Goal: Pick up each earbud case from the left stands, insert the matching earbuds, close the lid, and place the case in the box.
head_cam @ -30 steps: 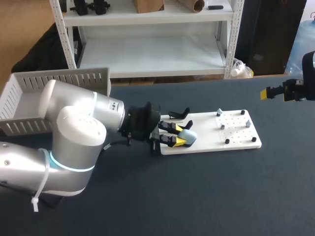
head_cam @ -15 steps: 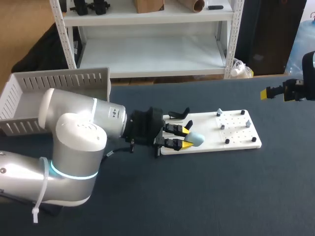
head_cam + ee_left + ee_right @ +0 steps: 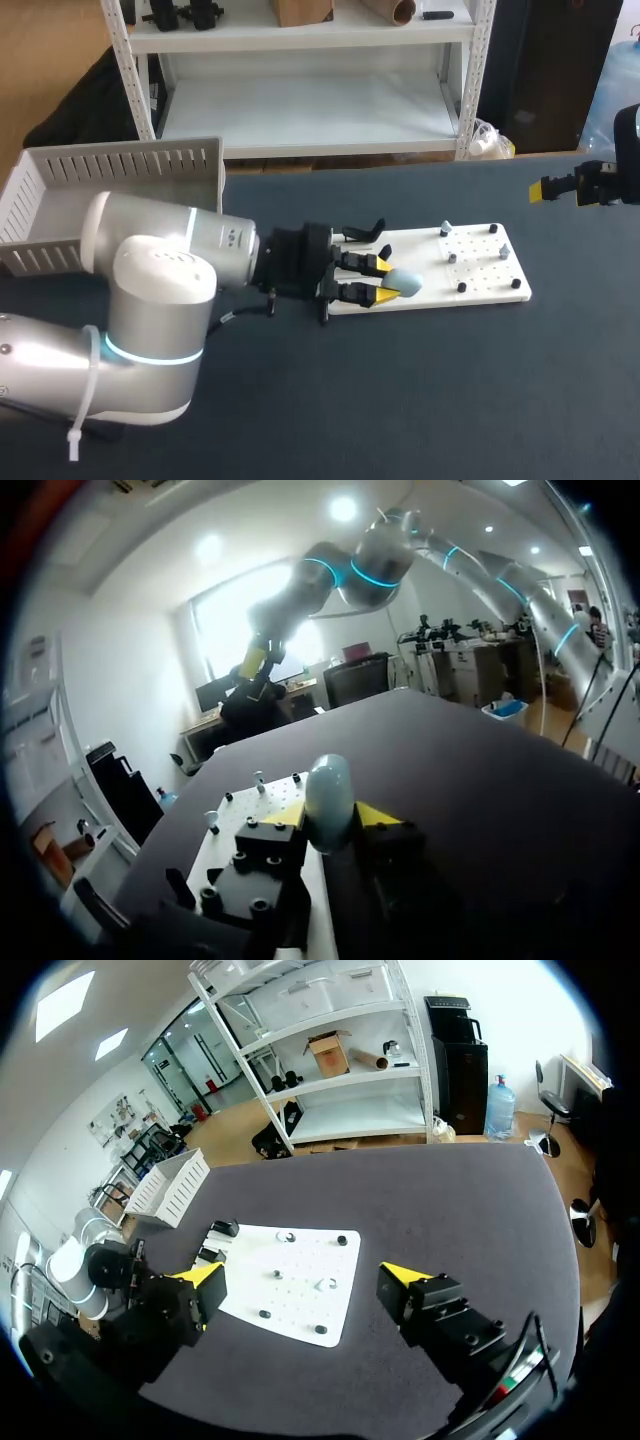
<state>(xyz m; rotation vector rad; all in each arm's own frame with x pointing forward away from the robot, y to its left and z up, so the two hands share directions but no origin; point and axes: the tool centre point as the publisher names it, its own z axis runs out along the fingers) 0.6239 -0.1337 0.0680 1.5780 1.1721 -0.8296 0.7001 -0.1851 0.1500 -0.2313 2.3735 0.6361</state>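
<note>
Pale-blue earbud case [image 3: 407, 283] juts lengthwise out of the clamping left tool [image 3: 387, 281].

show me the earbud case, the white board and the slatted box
earbud case [image 3: 406, 283]: head view, on its pale blue rounded shell
white board [image 3: 425, 247]: head view, on a bare patch of its top
box [image 3: 120, 166]: head view, on its slatted wall

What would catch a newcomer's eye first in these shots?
The big silver left arm fills the table's left side, its left gripper shut on a pale blue earbud case at the left end of the white peg board. The right gripper hangs open and holds nothing, far off by the table's right edge. A white slatted box stands behind the left arm.
</note>
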